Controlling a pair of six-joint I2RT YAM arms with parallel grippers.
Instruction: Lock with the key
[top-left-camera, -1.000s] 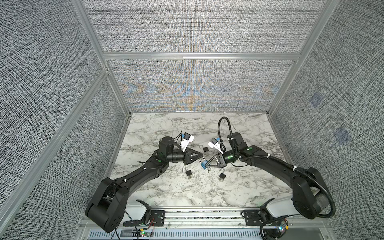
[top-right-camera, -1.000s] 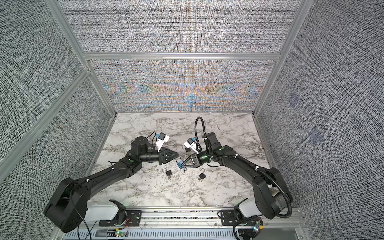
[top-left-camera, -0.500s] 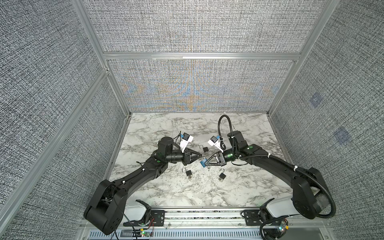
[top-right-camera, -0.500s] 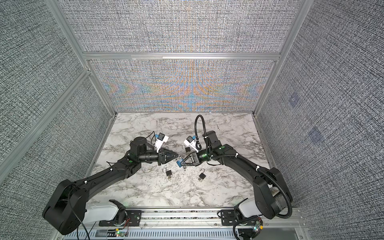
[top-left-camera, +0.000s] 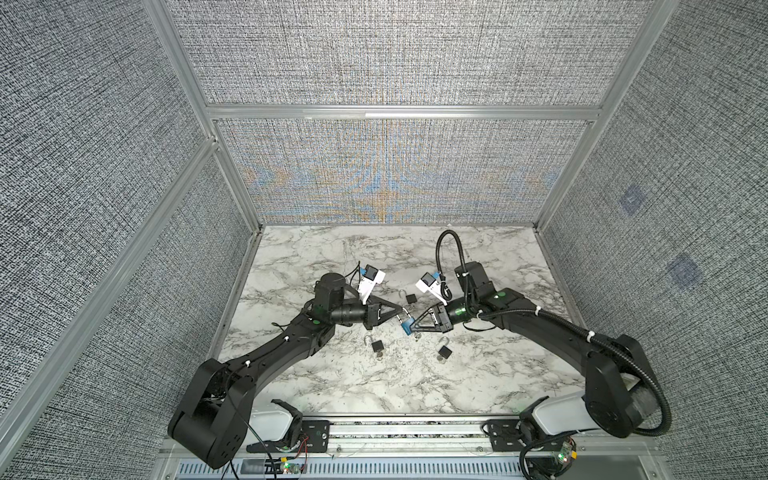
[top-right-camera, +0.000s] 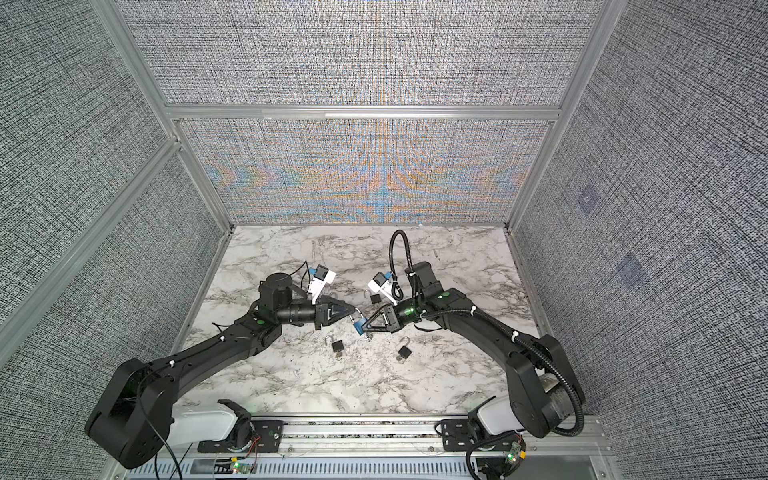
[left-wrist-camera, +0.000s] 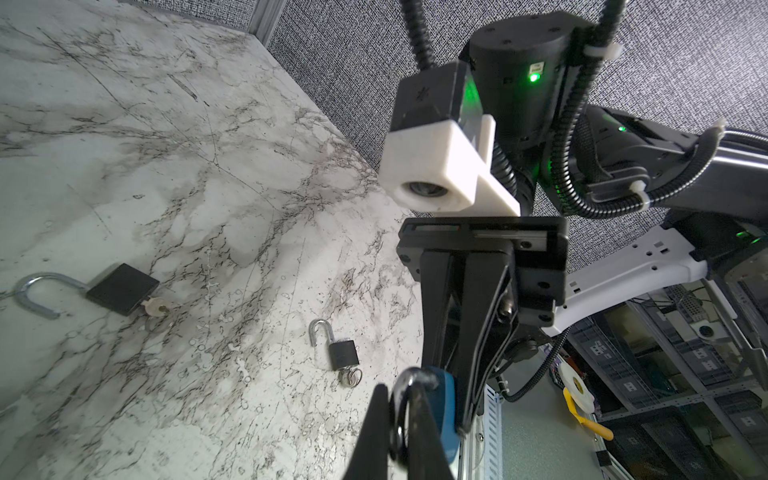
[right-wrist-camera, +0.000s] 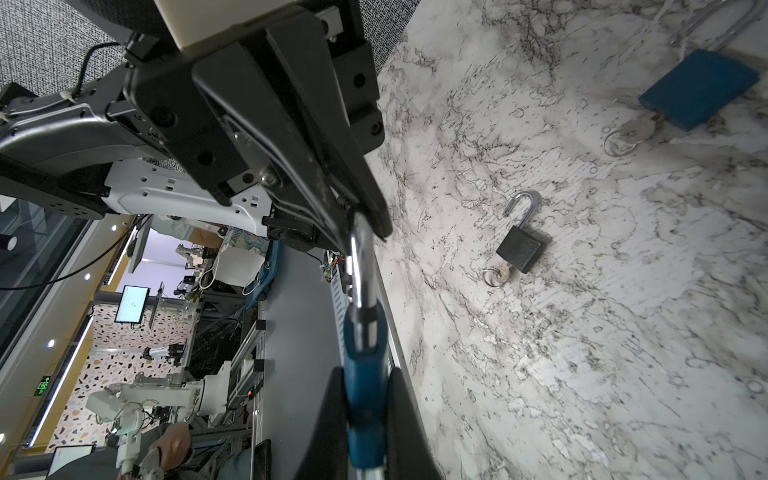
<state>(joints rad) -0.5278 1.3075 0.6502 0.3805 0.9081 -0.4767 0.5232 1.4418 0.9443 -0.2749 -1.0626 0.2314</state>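
The left gripper (left-wrist-camera: 398, 415) has its jaws slightly open around the silver shackle (right-wrist-camera: 360, 266) of the blue padlock (right-wrist-camera: 365, 374). The right gripper (top-left-camera: 417, 329) has its jaws clamped on the lock's blue body. The two grippers meet tip to tip, the right one holding the lock in the air over the middle of the marble counter (top-left-camera: 374, 395).

A second ago the left jaws were closed tighter on that shackle; since then they have opened a little. The right grip is unchanged and neither arm has shifted much.

Three black padlocks (top-left-camera: 377, 345) (top-left-camera: 444, 352) (top-left-camera: 411, 298) lie around the grippers with their shackles open, where they were.
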